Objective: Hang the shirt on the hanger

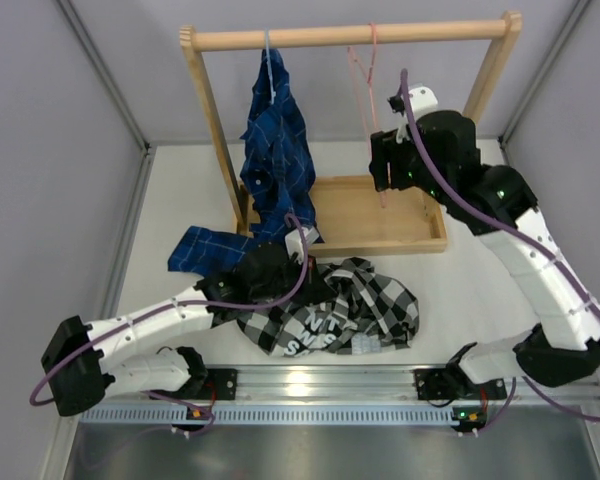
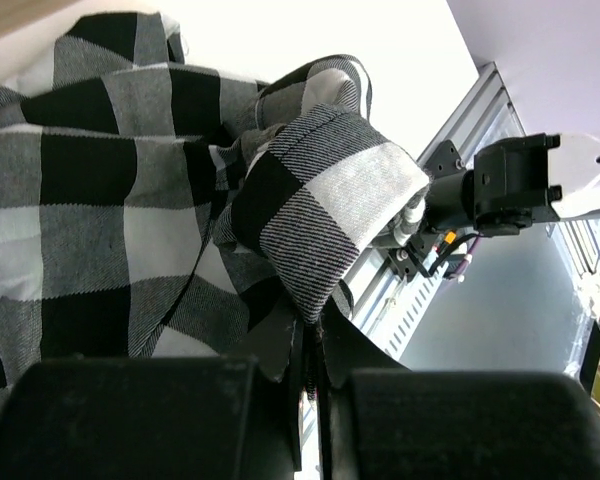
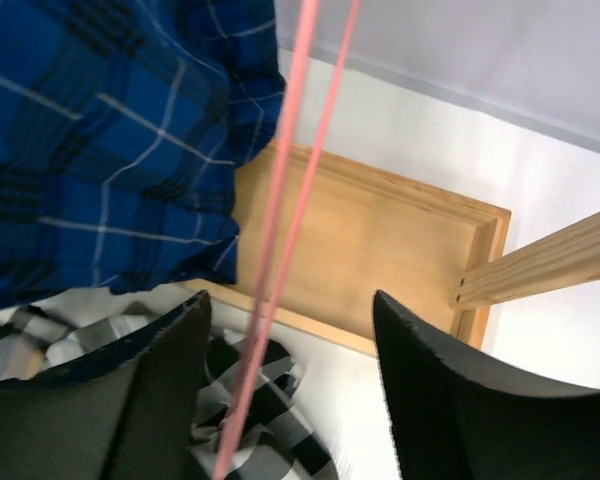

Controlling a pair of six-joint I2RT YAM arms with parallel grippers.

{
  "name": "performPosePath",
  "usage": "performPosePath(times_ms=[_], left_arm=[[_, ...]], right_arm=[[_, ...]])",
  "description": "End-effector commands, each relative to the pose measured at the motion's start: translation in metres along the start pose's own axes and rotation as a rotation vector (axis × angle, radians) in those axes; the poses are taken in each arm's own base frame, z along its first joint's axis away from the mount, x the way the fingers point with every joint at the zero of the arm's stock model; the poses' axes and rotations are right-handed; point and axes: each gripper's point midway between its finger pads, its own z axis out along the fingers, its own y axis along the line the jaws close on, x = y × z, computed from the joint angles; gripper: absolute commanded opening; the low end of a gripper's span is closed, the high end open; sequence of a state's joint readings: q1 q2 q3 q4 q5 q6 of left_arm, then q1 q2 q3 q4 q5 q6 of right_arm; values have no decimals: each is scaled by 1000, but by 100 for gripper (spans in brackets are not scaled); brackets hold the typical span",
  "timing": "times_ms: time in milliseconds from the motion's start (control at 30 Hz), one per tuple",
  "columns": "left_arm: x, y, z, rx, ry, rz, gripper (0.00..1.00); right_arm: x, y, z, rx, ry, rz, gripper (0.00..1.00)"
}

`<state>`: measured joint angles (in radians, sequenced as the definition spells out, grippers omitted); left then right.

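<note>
The black-and-white checked shirt (image 1: 345, 310) lies crumpled on the table in front of the rack, white lettering showing near its front edge. My left gripper (image 1: 298, 250) is shut on a fold of the shirt (image 2: 320, 200), which bunches up right at the fingertips. The pink wire hanger (image 1: 364, 75) hangs by its hook from the wooden rail. My right gripper (image 1: 382, 170) is open around the hanger's lower wires (image 3: 280, 220), which pass between the fingers nearer the left one; I cannot tell if they touch.
A dark blue plaid shirt (image 1: 275, 150) hangs from the rail of the wooden rack (image 1: 350, 37) and trails onto the table at left. The rack's wooden tray base (image 1: 380, 215) sits behind the checked shirt. Grey walls enclose the table.
</note>
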<state>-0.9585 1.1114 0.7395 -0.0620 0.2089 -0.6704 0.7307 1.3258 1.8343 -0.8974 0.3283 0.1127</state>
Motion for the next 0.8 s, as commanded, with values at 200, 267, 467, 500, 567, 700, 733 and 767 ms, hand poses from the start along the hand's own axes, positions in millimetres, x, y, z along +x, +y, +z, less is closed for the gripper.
performPosePath(times_ms=[200,267,467,500,567,700,733,767], left_arm=[[-4,-10,-10,55,-47,5,0],[-2,-8,-10,50,-46,2,0],[6,-3,-6,39,-20,-8,0],[6,-2,-6,37,-19,-8,0],[5,-2,-7,37,-24,-6,0],[3,-4,-9,40,-33,-5,0],[3,-4,-9,40,-35,-5,0],[1,-5,-11,42,-45,-6,0]], right_arm=[[-7,8,50,-132,64,-17,20],[-8,6,53,-119,62,-32,10],[-19,-3,53,-65,28,-25,0],[-25,-3,51,-62,4,-12,0],[-34,-4,43,-63,-33,19,0],[-52,-3,27,-81,-108,65,0],[-59,-4,20,-83,-144,81,0],[-63,-5,15,-84,-165,88,0]])
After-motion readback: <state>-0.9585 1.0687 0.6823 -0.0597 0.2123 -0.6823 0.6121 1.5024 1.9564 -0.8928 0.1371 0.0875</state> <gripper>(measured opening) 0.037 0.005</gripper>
